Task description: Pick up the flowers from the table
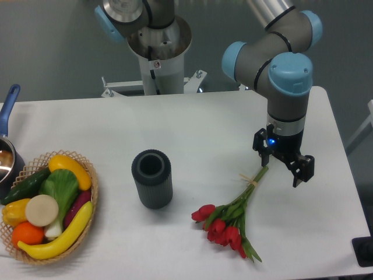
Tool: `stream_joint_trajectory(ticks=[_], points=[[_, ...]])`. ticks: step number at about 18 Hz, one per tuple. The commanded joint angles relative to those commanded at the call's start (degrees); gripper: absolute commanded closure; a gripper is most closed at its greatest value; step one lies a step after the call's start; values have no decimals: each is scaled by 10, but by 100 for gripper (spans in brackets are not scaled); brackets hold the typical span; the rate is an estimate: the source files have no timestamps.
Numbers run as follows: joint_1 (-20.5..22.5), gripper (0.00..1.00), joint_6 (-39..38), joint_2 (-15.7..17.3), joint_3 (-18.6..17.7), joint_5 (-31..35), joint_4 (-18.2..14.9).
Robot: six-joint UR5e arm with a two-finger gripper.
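The flowers [228,224], a bunch of red tulips with long green stems tied by a tan band, lie on the white table [192,128] at the front right, blooms toward the front and stem ends pointing up-right. My gripper [282,168] hangs well above the stem ends, slightly to their right. Its two black fingers [302,169] are spread apart and hold nothing.
A dark grey ribbed cylindrical vase [152,178] stands upright left of the flowers. A wicker basket [92,192] with fruit and vegetables sits at the front left. A pot with a blue handle [8,116] is at the left edge. The robot base [157,52] stands behind the table.
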Motion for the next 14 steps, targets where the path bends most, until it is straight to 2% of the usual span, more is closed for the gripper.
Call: stream_joint_trajectory(ticks=[8,14], points=[[-3,0,-10,0,-1,-3,-1],[-13,0,-75,-7,-11,-1,0]])
